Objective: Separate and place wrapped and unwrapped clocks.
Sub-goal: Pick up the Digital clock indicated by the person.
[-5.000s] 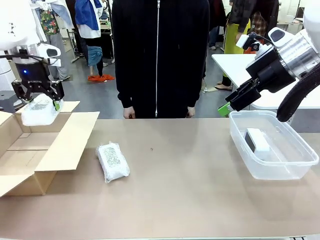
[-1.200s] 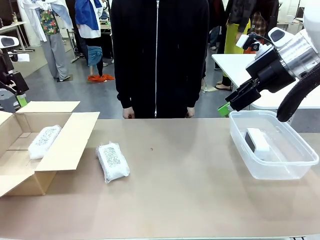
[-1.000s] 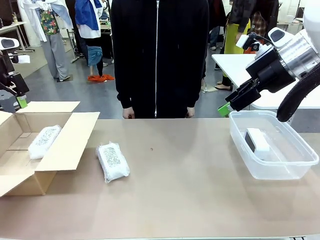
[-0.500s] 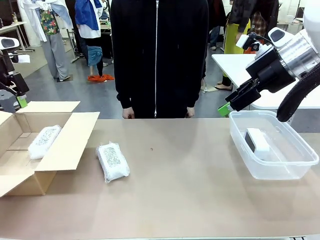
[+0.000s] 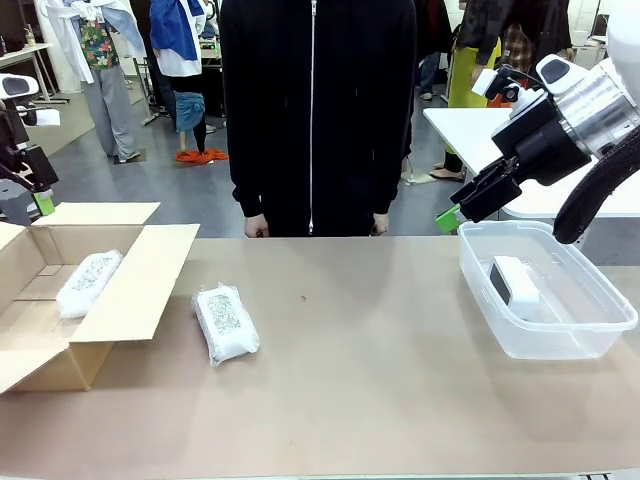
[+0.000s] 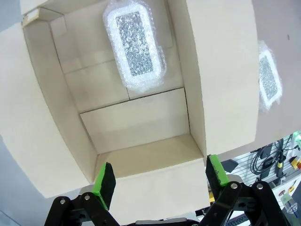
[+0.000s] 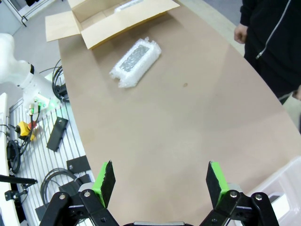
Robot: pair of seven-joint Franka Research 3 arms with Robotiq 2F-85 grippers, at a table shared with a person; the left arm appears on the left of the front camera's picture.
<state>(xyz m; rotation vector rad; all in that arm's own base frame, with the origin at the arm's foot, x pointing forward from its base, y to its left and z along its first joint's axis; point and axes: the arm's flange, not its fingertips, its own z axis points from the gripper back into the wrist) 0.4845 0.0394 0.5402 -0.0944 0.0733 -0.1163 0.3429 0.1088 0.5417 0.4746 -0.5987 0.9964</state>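
Nearest on the table (image 5: 380, 360), an open brown cardboard box (image 5: 140, 285) is seen at the robot's left. One bubble-wrapped clock (image 5: 88, 283) is lying inside the box, grey speckled panel up. A second bubble-wrapped clock (image 5: 226, 322) is left on the bare tabletop just to the right of the box's flap, not touching it. Way off to the right of the box, a clear plastic tub (image 5: 555, 340) is parked, and the unwrapped white clock (image 5: 515, 282) is sat in it. The left gripper (image 6: 160, 175) is held above the box, fingers spread wide, nothing gripped. The right gripper (image 7: 161, 176) is up over the tub's far corner, fingers also apart and empty. A person in a black zip jacket (image 5: 315, 110) is stood at the far edge.
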